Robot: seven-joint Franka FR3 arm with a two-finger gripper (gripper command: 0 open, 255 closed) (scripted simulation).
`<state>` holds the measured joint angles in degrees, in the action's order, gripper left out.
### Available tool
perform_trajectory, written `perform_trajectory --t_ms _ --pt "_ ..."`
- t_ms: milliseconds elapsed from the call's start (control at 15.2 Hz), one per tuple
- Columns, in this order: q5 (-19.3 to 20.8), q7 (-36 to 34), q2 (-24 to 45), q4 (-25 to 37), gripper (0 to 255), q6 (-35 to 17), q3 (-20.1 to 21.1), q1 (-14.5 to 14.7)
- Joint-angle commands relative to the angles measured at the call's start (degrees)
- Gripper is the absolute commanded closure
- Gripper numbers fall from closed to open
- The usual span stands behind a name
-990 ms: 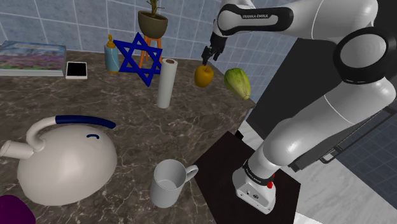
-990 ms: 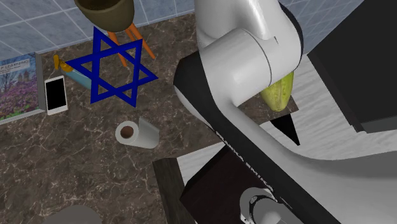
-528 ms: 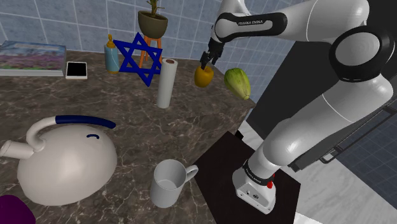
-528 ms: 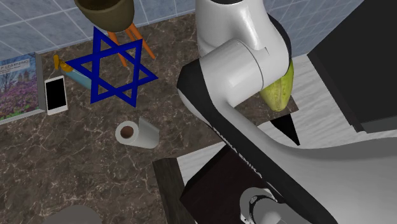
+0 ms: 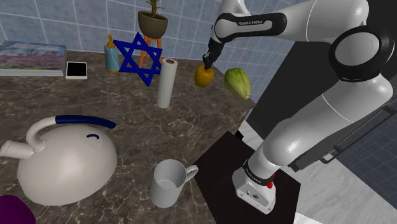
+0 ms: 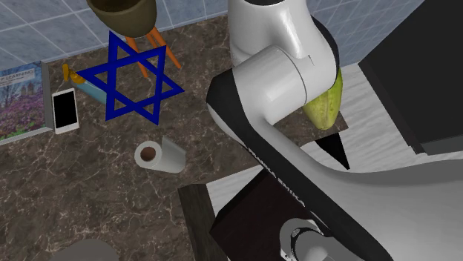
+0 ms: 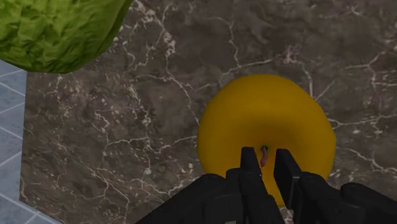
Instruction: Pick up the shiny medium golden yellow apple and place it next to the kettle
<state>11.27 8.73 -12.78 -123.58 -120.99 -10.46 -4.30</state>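
The golden yellow apple [image 5: 203, 76] stands on the dark marble counter [image 5: 133, 127] near its far edge in the shoulder view, beside a green gourd [image 5: 236, 83]. My black gripper [image 5: 207, 63] comes down on the apple's top. In the wrist view the two fingers stand close together over the apple [image 7: 267, 121], and the small stem shows in the gap between them. The big white kettle [image 5: 63, 162] with a blue-topped handle sits at the near left of the shoulder view, far from the apple. The arm hides the apple in the second exterior view.
A white paper roll [image 5: 166, 83] stands upright left of the apple. A white mug [image 5: 169, 183] sits near the kettle. A blue star [image 5: 141, 57], a bottle [image 5: 112, 54], a phone [image 5: 77, 70], a book [image 5: 32, 56] and a plant pot [image 5: 153, 22] line the tiled back wall.
The gripper sank a little onto the apple's top, then its fingers drew together on either side of the stem. The apple has not moved.
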Motion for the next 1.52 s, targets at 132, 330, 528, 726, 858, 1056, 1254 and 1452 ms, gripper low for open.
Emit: perform_trajectory --t_ms 132,330,528,726,858,1056,1254,1452 --pt "0.00 0.00 0.00 0.00 255 0.00 0.00 0.00" --pt "0.00 0.00 0.00 0.00 255 0.00 0.00 0.00" --pt "-0.12 0.20 -0.28 1.26 255 1.53 0.07 0.05" --pt "-0.28 0.50 -0.57 3.28 255 3.82 0.17 0.11" --pt "-0.40 0.70 -0.72 4.67 255 5.35 0.24 0.16" --pt "-0.56 1.01 -0.84 6.85 255 7.63 0.33 0.22" --pt "-0.73 1.32 -0.85 9.14 255 9.91 0.42 0.29" --pt "-0.90 1.63 -0.74 11.54 255 12.20 0.49 0.34"
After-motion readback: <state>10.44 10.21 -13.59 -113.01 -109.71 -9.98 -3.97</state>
